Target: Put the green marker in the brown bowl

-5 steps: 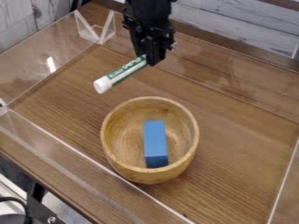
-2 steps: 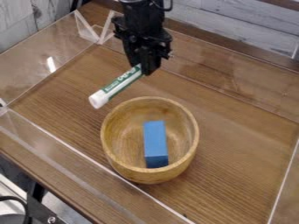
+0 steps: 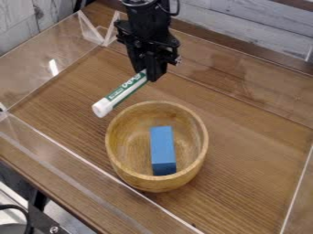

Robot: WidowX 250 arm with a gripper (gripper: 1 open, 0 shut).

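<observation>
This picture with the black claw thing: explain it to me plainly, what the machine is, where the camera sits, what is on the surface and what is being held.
The black machine is a robot arm; its gripper points straight down and is shut on the green marker, a white pen held by its upper end, its free end slanting down to the left. The single camera looks down at an angle from in front of the wooden table, which has clear plastic walls around it. Below the marker sits the brown bowl, and a blue block lies inside it. The marker is outside the bowl, close to its rim.
</observation>
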